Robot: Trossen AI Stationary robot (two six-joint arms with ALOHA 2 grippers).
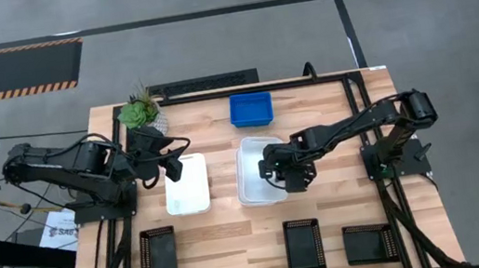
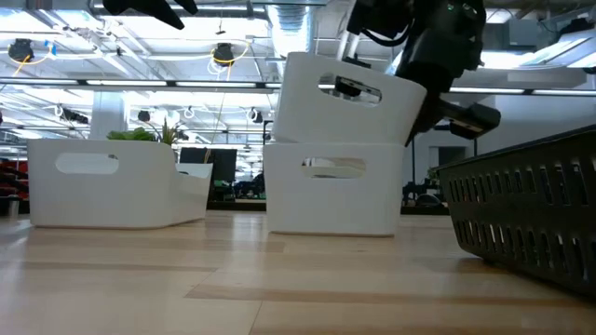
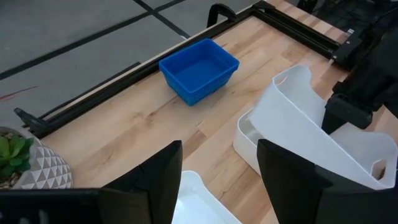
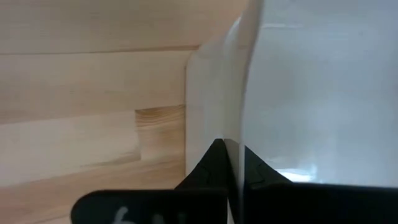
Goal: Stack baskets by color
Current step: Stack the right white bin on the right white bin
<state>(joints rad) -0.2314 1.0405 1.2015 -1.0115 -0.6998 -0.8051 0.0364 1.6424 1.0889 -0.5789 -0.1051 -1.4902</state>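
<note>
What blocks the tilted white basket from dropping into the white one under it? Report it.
The right gripper does: it is shut on the wall of the tilted white basket, which already sits partly in the lower white basket. The left gripper hangs open over the other white basket.

no readable text, faint lettering on a white sheet [image 1: 59, 233] beside the table, illegible

Surface [image 1: 235, 238], centre: tilted basket [image 1: 261, 164] sits in another basket [image 1: 250, 194]; single basket [image 1: 187, 184] to its left. Far edge: one basket [image 1: 250, 108], plant [image 1: 140, 111] leftward. Near edge: three baskets [image 1: 159, 253] spaced in a row.
</note>
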